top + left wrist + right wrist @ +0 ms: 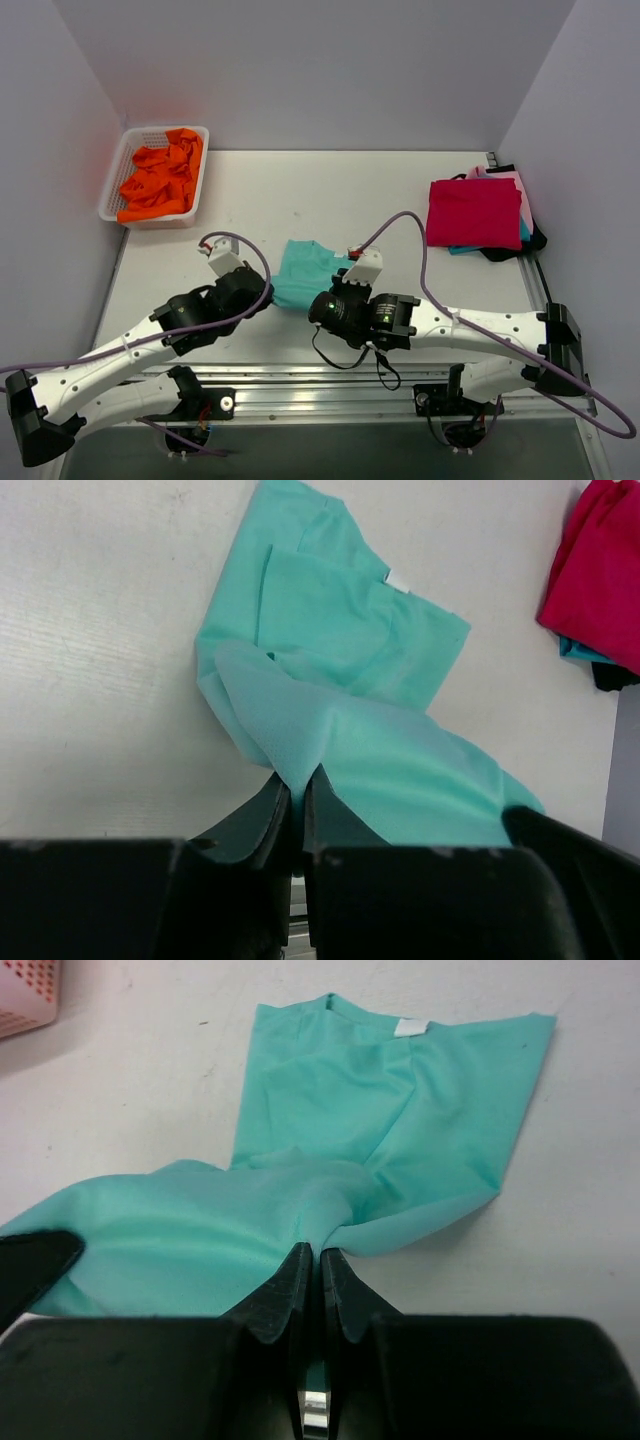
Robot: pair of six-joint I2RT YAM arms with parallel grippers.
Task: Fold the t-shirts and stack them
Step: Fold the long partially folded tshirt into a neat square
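Note:
A teal t-shirt [305, 268] lies partly folded near the table's front middle, its collar and white label toward the back. My left gripper [270, 292] is shut on the shirt's near left edge; in the left wrist view the teal t-shirt [350, 630] rises into the pinched left gripper [297, 780]. My right gripper [324, 300] is shut on the near right edge. In the right wrist view the teal t-shirt [400, 1100] bunches into the closed right gripper [311, 1250]. A crimson red t-shirt [475, 212] lies folded on top of a stack at the right.
A white mesh basket [118, 170] at the back left holds crumpled orange t-shirts [160, 178]. Pink, teal and black edges stick out under the red t-shirt [600, 570]. A corner of the basket [25, 995] shows in the right wrist view.

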